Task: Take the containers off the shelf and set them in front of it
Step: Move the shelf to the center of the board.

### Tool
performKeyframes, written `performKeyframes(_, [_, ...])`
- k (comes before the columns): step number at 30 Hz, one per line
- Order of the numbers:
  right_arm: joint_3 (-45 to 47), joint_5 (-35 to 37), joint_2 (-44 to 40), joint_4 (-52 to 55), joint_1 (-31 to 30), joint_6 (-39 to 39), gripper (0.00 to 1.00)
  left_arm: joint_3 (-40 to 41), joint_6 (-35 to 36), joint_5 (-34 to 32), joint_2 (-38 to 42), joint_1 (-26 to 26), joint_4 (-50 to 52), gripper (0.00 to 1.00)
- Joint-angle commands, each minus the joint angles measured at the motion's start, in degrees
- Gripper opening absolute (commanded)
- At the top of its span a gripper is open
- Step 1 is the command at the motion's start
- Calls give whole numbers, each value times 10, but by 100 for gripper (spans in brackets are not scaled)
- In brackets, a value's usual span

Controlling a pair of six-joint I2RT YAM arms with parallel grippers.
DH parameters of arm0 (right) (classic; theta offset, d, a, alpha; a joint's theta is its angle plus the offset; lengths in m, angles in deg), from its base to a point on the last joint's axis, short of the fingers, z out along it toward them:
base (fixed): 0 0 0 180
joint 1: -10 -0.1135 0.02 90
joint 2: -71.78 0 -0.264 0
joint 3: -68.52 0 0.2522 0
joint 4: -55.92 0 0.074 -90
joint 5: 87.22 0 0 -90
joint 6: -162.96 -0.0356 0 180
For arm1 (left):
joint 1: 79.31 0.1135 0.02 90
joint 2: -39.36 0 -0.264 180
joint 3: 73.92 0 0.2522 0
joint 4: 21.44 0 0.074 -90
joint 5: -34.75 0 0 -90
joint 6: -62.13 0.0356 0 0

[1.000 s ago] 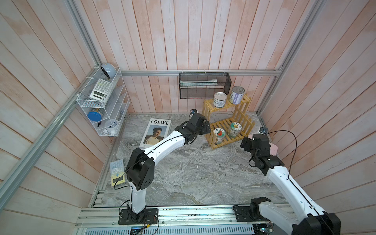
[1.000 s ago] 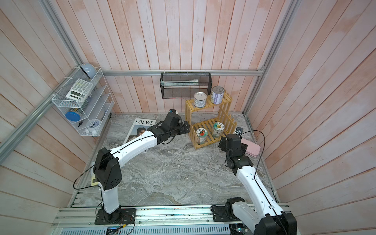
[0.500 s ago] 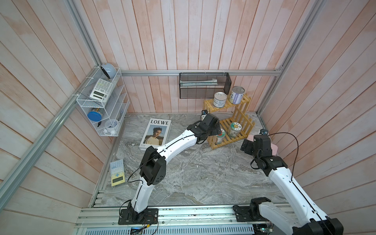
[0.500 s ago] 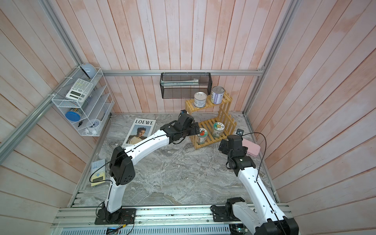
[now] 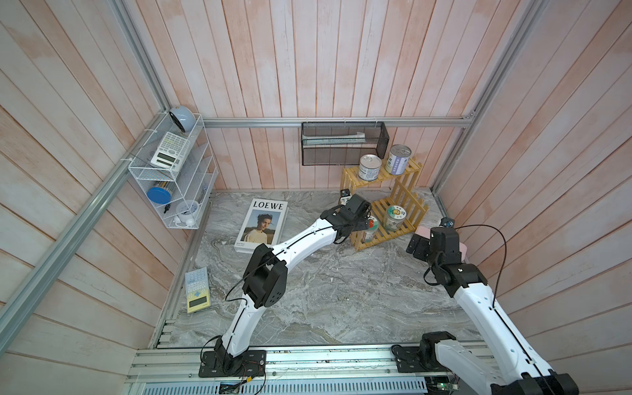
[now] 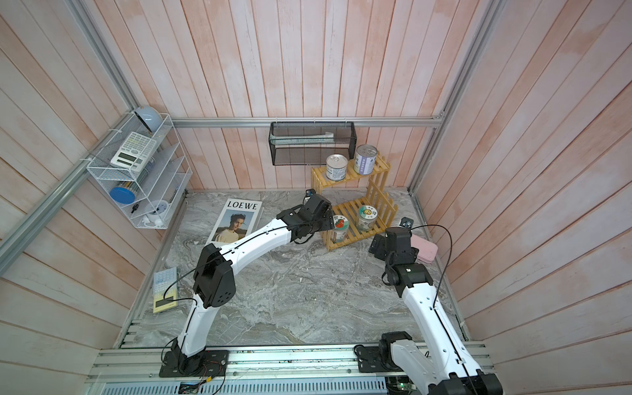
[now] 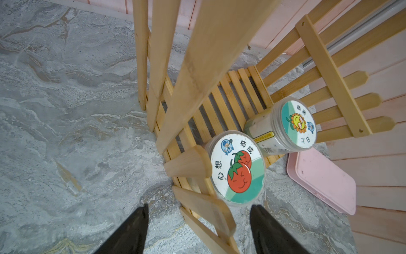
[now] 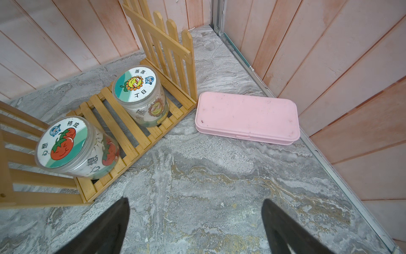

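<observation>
The shelf (image 5: 405, 191) of yellow slats stands at the back right. Its top tier carries a blue-white can (image 5: 369, 167) and a purple can (image 5: 397, 159). On the bottom tier stand a tomato-lid jar (image 7: 237, 167) and a sunflower-lid jar (image 7: 296, 123). My left gripper (image 7: 198, 220) is open at the shelf's left end. Its jaws straddle the side pickets just short of the tomato-lid jar and touch nothing. My right gripper (image 8: 195, 220) hangs open and empty over the marble floor in front of the shelf's right half.
A pink case (image 8: 247, 117) lies on the floor right of the shelf, by the wall. A black mesh basket (image 5: 343, 143) hangs behind the shelf. A magazine (image 5: 261, 222) and a calculator (image 5: 196, 289) lie at the left, under a white wire rack (image 5: 171, 181).
My left arm has swung right, from beside the magazine to the shelf's left end, and its jaws have narrowed a little. The right arm has drifted slightly right.
</observation>
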Motion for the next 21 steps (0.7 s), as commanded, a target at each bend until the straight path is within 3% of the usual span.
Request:
performKeyframes(1, [-7, -10, -6, 17, 5, -6, 98, -20, -4, -12, -19, -3, 5, 74])
performKeyframes(6, [-6, -15, -6, 17, 8, -8, 98, -23, -3, -15, -26, -3, 12, 70])
performKeyframes(14, [-4, -22, -11, 20, 15, -11, 98, -15, -1, -26, -25, 0, 20, 56])
performKeyframes(21, [-5, -31, -13, 20, 23, -13, 98, 6, -5, -33, -20, 7, 20, 53])
